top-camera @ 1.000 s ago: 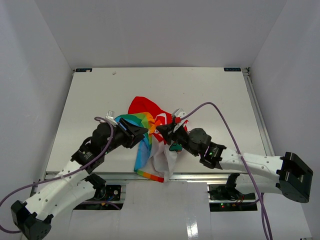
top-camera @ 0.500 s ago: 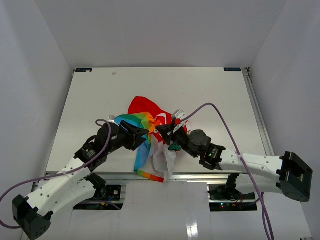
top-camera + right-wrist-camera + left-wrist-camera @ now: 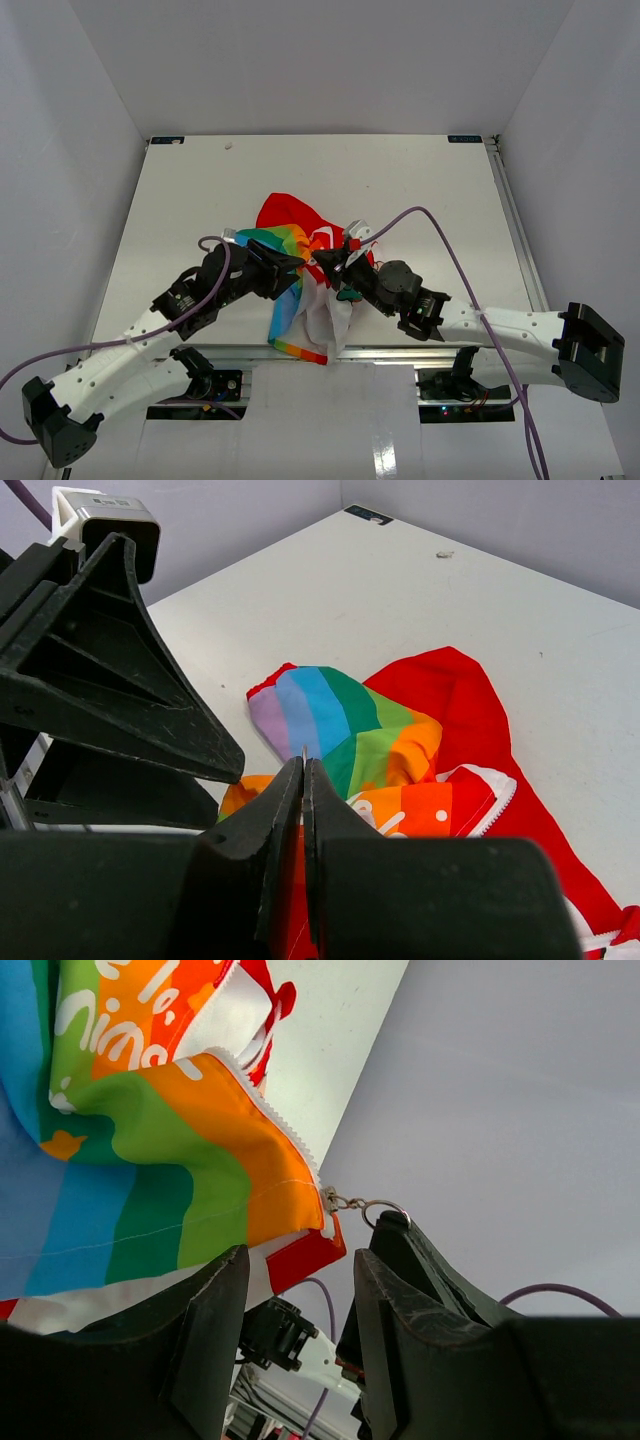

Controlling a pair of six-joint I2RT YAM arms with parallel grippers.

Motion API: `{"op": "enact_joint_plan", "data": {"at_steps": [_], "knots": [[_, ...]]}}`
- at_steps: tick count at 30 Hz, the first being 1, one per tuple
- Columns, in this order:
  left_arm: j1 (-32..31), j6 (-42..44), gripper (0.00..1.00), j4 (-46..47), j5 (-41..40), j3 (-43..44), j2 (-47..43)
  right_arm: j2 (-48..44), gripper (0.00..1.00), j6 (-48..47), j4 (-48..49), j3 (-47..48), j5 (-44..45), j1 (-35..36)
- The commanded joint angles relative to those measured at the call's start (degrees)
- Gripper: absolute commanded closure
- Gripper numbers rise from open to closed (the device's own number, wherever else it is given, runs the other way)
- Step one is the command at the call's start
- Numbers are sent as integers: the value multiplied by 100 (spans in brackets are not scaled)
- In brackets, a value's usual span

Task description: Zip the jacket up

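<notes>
**Item: jacket, zip unfastened.** It lies bunched near the middle of the table's near edge. The white and striped hem hangs over that edge, and the red lining spreads toward the table centre.

**Nearest: left gripper.** The jaws stand apart with daylight between them. The red hem tab sits at their mouth and the rainbow panel lies just beside one finger. Nothing appears clamped; whether a pad touches the cloth cannot be told.

**Next: zip slider and pull ring.** They sit at the hem end of one row of teeth. The mating row is not visible, so whether it is seated in the slider cannot be told.

**Beyond: right gripper.** The fingers are pressed together on a thin sliver at their tips, likely the pull.

**Step in hand (judged):** anchor the hem, then draw the slider.

**Handling notes:**
- Close the left jaws on the hem tab just beside the slider, not on loose panel.
- Tension the teeth into a straight line before moving.
- Pull along that line toward the collar, never sideways, as the ring grip is slight.
- Confirm both rows engage; otherwise the slider rides one side only.
- The soft cloth may bunch ahead of the slider.
</notes>
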Motion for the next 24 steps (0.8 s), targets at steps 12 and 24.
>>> {"op": "enact_joint_plan", "data": {"at_steps": [12, 24], "knots": [[-107, -482, 55, -182, -489, 437, 761, -183, 92, -84, 399, -73, 130, 159], [-107, -491, 100, -19, -604, 316, 707, -117, 92, -12, 422, -77, -73, 184]]}}
